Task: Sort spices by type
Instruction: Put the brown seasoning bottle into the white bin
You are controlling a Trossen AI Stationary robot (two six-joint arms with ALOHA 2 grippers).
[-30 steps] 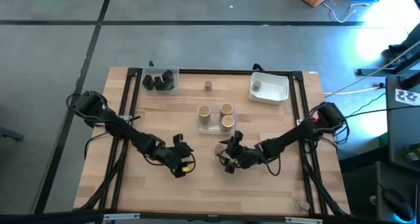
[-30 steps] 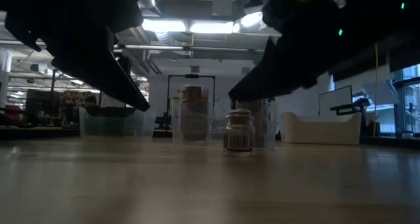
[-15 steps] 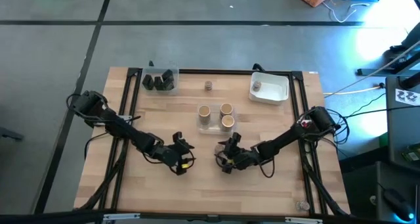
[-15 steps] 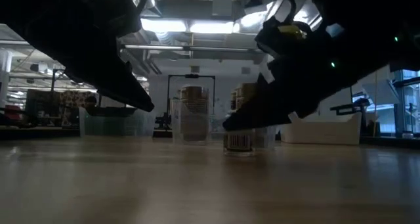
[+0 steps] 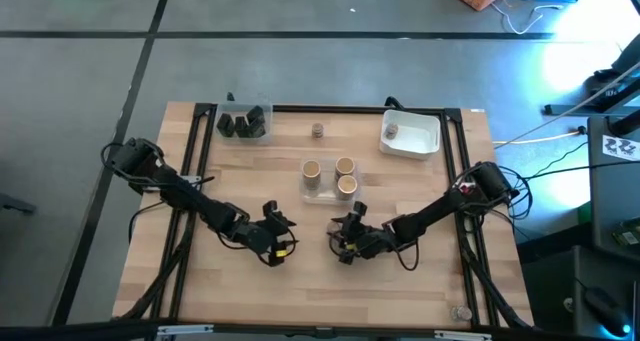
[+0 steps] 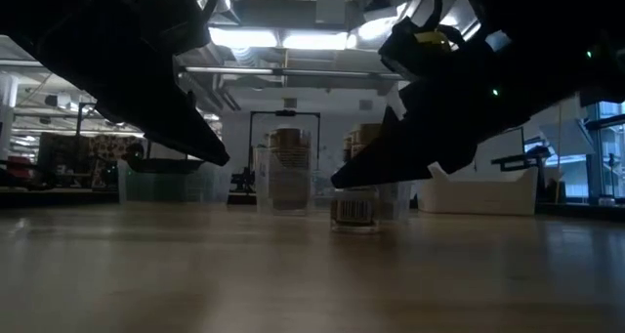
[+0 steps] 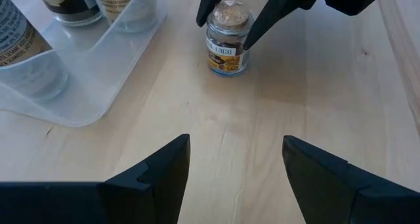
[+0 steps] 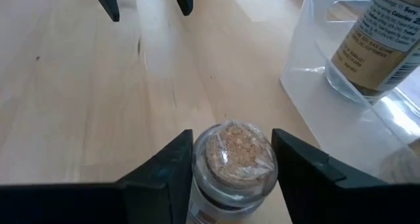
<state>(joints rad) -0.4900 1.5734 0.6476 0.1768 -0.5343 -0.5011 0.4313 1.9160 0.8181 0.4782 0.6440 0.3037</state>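
A tiny round spice jar (image 8: 233, 155) with a pale brown, film-covered top stands upright on the wood near the table's middle, also showing in the left wrist view (image 7: 228, 50) and the low view (image 6: 354, 211). My right gripper (image 5: 344, 240) is shut on it. My left gripper (image 5: 284, 235) hovers open a short way toward the table's left, touching nothing. Three tan cylinders stand in a clear tub (image 5: 330, 176). Dark blocky jars fill another clear tub (image 5: 245, 123). One small jar (image 5: 391, 132) sits in the white tub (image 5: 425, 141), and another (image 5: 317, 130) stands alone on the table. My right gripper pinches the tiny jar between its two fingers at the lid and shoulder (image 8: 197, 159), one finger (image 8: 174, 175) on each side. The fingers come slanting down from the table's right. The jar is upright with its base (image 7: 228, 69) on the table.
The clear tub of tan cylinders (image 7: 79, 66) stands just beyond the held jar, toward the far edge. Bare wood lies between the two grippers and along the near edge. A small object (image 5: 460, 311) sits by the near right corner.
My right gripper has moved a little toward the table's left and down over the tiny jar, so its fingers now hide the lid in the low view. The jar has stayed where it was.
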